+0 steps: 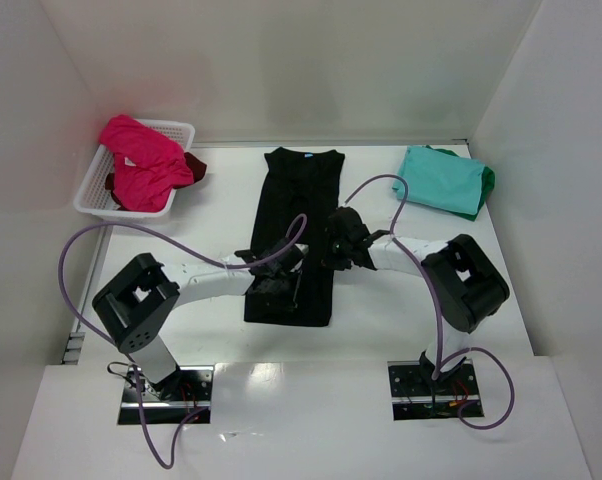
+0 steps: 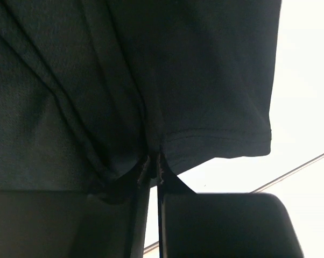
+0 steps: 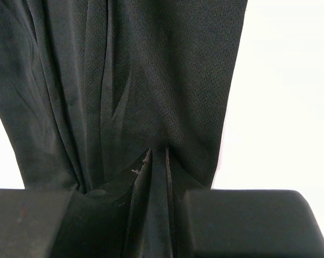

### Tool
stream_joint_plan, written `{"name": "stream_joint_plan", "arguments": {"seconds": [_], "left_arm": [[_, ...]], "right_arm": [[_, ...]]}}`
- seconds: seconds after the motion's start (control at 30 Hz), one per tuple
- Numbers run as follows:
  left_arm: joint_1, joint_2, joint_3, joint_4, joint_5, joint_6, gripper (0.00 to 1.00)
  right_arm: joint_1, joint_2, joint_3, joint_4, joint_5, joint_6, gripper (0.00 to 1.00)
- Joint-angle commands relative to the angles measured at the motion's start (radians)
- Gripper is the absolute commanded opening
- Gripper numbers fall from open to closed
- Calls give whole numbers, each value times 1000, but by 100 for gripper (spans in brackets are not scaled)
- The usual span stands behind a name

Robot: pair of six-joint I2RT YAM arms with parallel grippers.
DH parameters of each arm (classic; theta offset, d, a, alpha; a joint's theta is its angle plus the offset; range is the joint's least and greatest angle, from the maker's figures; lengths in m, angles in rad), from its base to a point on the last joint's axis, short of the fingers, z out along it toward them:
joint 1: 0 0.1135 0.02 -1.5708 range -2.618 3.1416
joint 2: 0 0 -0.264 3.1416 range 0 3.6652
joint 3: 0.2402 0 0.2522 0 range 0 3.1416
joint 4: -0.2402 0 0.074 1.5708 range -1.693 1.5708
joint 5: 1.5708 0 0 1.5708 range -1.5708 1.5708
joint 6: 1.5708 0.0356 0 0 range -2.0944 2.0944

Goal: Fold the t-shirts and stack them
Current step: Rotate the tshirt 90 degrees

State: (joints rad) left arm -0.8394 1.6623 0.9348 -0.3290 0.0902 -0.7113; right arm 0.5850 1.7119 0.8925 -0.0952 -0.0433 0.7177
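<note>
We see the black t-shirt (image 1: 299, 195) lying lengthwise in the middle of the surface (image 1: 181, 215), folded into a narrow strip. The left end effector (image 2: 153, 171) is pinched narrow on its hem, and the right end effector (image 1: 343, 242) is slightly open over the cloth near its right edge. A teal t-shirt (image 1: 439, 178) lies at the far right. A pink t-shirt (image 1: 141, 165) fills the basket (image 1: 89, 192).

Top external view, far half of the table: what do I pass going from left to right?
white basket holding the magenta-pink tee → black tee laid out lengthwise → teal tee, folded, near the right wall.
</note>
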Motion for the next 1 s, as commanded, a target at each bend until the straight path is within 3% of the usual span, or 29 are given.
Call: {"name": "stream_joint_plan", "arguments": {"seconds": [0.0,0.77,0.87,0.93,0.97], "left_arm": [[0,-18,-30,-18,16,-8,12],[-9,42,-28,27,229,49,13],[-9,12,-12,20,205,49,22],[-9,-32,22,-13,174,62,38],[-9,-48,41,-44,145,72,46]], "right_arm": [[7,18,37,23,25,5,22],[7,9,28,4,63,-14,23],[7,-25,28,-17,65,-14,26],[7,-61,28,-32,65,-14,28],[7,-103,21,-49,72,-7,34]]}}
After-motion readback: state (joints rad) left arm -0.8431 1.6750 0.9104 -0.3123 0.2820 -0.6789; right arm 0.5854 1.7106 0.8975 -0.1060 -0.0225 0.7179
